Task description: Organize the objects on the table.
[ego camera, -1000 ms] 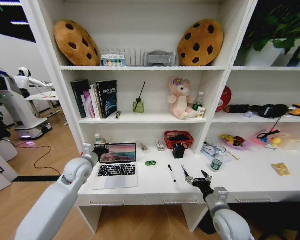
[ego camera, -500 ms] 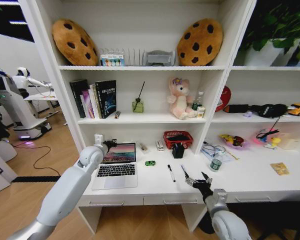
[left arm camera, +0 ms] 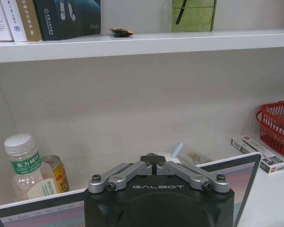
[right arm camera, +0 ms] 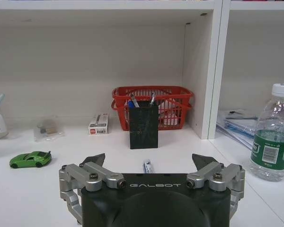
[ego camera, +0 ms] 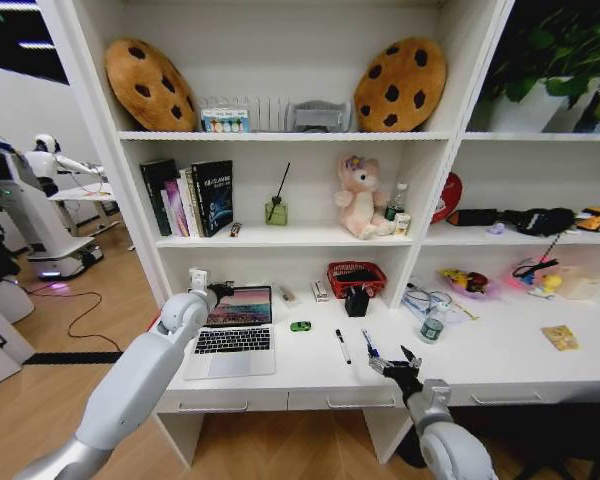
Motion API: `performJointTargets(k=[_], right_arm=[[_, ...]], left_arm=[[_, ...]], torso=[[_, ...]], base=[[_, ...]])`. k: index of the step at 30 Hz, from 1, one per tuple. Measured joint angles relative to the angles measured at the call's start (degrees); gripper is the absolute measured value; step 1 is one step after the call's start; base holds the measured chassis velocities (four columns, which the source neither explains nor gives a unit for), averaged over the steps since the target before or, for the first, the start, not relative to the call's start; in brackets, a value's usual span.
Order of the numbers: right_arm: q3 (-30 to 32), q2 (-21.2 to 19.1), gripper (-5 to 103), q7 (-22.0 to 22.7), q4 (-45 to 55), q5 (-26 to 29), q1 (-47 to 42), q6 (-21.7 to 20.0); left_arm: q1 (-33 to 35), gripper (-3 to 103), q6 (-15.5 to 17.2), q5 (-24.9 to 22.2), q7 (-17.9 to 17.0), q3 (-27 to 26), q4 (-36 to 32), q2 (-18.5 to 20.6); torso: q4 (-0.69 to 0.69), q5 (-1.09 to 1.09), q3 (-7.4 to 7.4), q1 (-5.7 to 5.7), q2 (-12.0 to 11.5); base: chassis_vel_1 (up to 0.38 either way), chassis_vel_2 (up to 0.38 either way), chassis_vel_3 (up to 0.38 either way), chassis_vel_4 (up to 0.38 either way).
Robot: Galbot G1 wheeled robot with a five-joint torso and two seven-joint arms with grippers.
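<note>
**Lining up on the blue pen**

Sitting on the table [ego camera: 500, 350] near the front edge, the blue pen [ego camera: 367, 344] looks light, stiff and slippery, so I'd pinch mid-barrel. Right hand [right arm camera: 149, 163] hovers wide open over it, holding nothing. Left hand [left arm camera: 153, 160] is pinched shut at the top edge of the laptop [ego camera: 234, 327] screen.

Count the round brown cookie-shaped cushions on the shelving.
2 round brown cookie-shaped cushions: one at the left end of the top shelf, the other at its right end. None seems hidden.
</note>
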Motion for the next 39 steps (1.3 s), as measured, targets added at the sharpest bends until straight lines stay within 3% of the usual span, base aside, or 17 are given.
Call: performJointTargets(k=[20,29,39], right_arm=[[1.70,0.38,100,-0.75,1.56,1.21,-1.80,1.05],[0.58,0.28,100,-1.14,1.30,0.76,-1.70,1.50],[-1.26,0.24,100,-1.04,0.59,0.62,-0.19,1.41]], left_arm=[[5.44,0,-0.06,-0.26,0.29,-1.50,-7.80,3.89],[13.83,0,-0.06,-0.13,-0.10,-5.72,-15.70,7.30],[7.78,0,-0.08,-0.90,-0.17,-4.88,-11.53,5.62]], torso=[[0.00,0.00,0.00,0.00,0.00],[0.02,-0.01,-0.01,0.00,0.00],[0.00,0.00,0.00,0.00,0.00]], base=[[0.000,0.000,0.000,0.000],[0.000,0.000,0.000,0.000],[0.000,0.000,0.000,0.000]])
